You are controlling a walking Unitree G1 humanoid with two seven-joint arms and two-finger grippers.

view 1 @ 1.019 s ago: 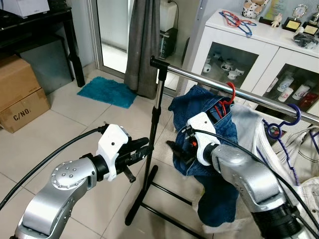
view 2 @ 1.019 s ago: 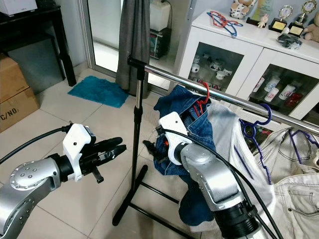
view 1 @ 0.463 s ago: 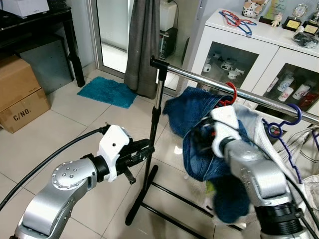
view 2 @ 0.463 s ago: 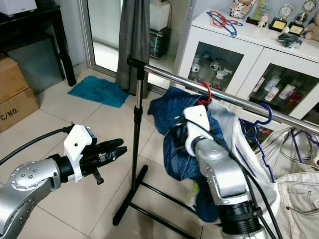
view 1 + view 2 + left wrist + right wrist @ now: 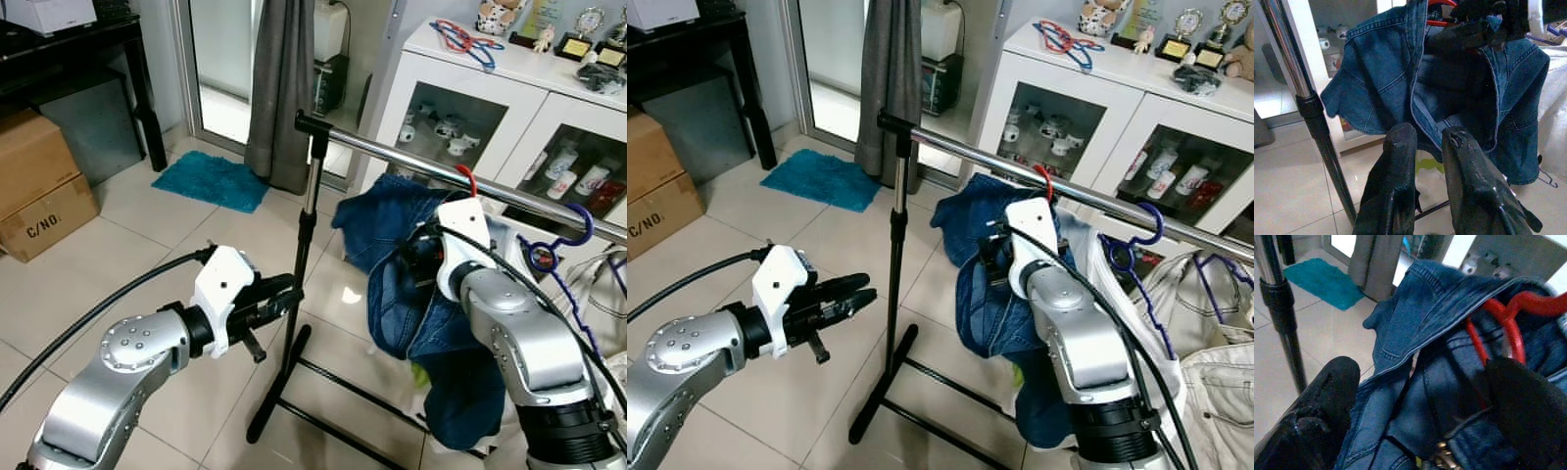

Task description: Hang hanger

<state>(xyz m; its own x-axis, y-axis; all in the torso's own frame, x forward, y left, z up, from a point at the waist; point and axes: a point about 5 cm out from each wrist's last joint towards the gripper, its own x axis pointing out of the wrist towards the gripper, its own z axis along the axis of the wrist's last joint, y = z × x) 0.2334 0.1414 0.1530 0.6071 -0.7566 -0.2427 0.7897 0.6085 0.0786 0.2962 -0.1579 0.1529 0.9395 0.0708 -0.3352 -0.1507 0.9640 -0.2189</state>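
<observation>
- Clothes rail [image 5: 392,155]: a chrome bar on a black stand, running from the stand's post toward the white cabinet [image 5: 509,93]; a purple hanger [image 5: 558,245] with pale clothes already hangs further along it.
- Denim jacket [image 5: 411,284]: draped on the red hanger and hanging just below the bar, its folds falling toward the floor.
- Right gripper [image 5: 1415,416]: raised at the jacket's collar, its two black fingers spread wide with denim and the hanger's red wire between them. It looks released or only loosely around the cloth rather than clenched.
- Left gripper [image 5: 1422,181]: held low beside the stand's post, fingers close together with a narrow gap, grasping nothing.
- Red hanger [image 5: 1048,183]: its hook rises at the bar, above the jacket. Whether it sits fully over the bar cannot be told from these views.
- Progress (judgement): the hanging appears nearly done or just done; what is left is to confirm the hook is seated and draw the right arm clear.
</observation>
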